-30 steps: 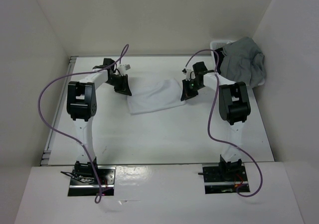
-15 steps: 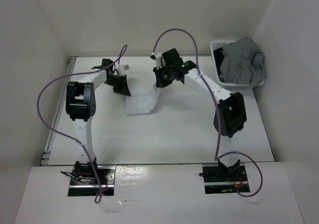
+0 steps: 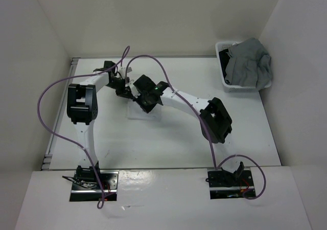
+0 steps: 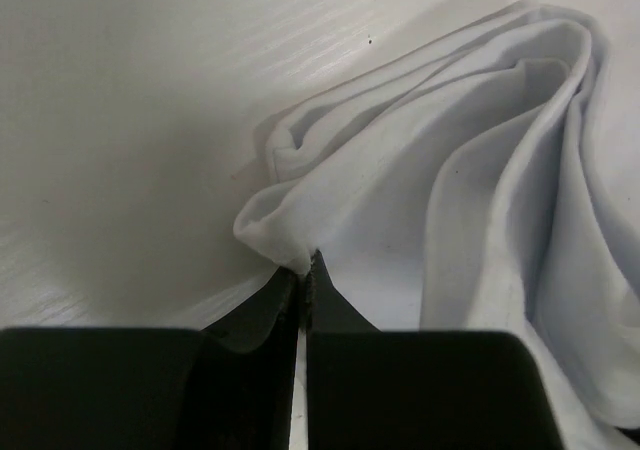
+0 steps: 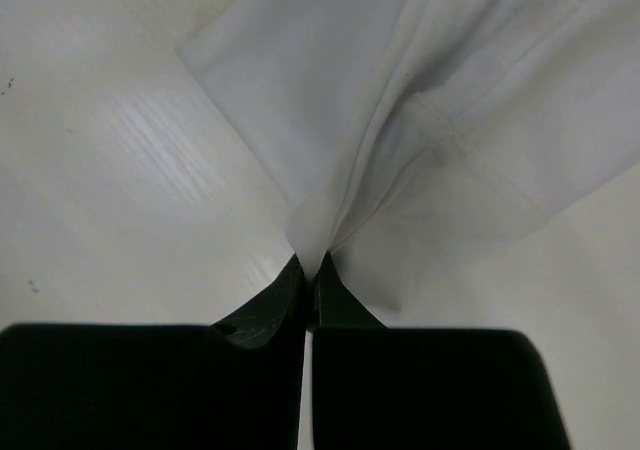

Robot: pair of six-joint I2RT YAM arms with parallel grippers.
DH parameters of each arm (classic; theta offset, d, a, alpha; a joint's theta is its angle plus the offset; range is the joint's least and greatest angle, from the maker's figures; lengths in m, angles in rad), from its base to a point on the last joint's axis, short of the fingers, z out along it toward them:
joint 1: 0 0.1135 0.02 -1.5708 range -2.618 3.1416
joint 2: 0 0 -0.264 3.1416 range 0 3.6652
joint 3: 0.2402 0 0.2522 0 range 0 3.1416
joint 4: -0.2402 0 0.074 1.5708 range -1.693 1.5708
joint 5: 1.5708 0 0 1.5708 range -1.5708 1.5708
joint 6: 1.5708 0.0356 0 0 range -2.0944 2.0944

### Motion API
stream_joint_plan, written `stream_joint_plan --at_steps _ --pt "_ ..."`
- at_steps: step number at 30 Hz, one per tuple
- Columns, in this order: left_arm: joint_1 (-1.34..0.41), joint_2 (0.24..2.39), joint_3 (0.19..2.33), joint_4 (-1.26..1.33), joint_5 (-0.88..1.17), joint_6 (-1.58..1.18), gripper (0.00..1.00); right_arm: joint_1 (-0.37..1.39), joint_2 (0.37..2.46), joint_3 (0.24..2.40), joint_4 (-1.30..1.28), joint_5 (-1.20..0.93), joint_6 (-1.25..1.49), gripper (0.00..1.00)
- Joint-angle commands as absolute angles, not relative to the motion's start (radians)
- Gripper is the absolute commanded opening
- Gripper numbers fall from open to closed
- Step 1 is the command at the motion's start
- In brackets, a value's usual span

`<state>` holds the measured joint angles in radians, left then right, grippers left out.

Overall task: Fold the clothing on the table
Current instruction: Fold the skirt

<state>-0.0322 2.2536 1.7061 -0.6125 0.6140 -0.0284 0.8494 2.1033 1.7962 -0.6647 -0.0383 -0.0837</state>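
The white clothing (image 3: 143, 111) lies folded over on itself on the table (image 3: 168, 138), left of centre, mostly hidden under both wrists in the top view. My left gripper (image 3: 126, 92) is shut on a corner of the clothing (image 4: 400, 200), pinched at its fingertips (image 4: 305, 270). My right gripper (image 3: 144, 103) has reached across to just beside the left one and is shut on another bunched edge of the clothing (image 5: 400, 100), which fans out from its fingertips (image 5: 312, 268).
A white slatted basket (image 3: 223, 61) at the table's back right holds a grey garment (image 3: 250, 61). A grey rail (image 3: 61, 112) runs along the table's left edge. Purple cables loop above both arms.
My right gripper has swept leftward across the table with its edge of the clothing, folding the spread cloth over onto the left side. The left gripper has stayed put.
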Motion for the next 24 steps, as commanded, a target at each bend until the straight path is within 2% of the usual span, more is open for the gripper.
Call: stream_joint_plan --at_steps 1,14,24 --pt "-0.023 2.226 1.680 -0.629 0.609 -0.005 0.00 0.865 2.131 1.897 -0.650 0.021 -0.101 0.00" --pt "-0.023 2.217 1.671 -0.620 0.627 -0.005 0.00 0.913 2.358 2.236 -0.770 0.009 -0.092 0.00" --pt "-0.023 2.217 1.671 -0.620 0.637 -0.005 0.00 0.942 2.402 2.223 -0.772 -0.025 -0.083 0.00"
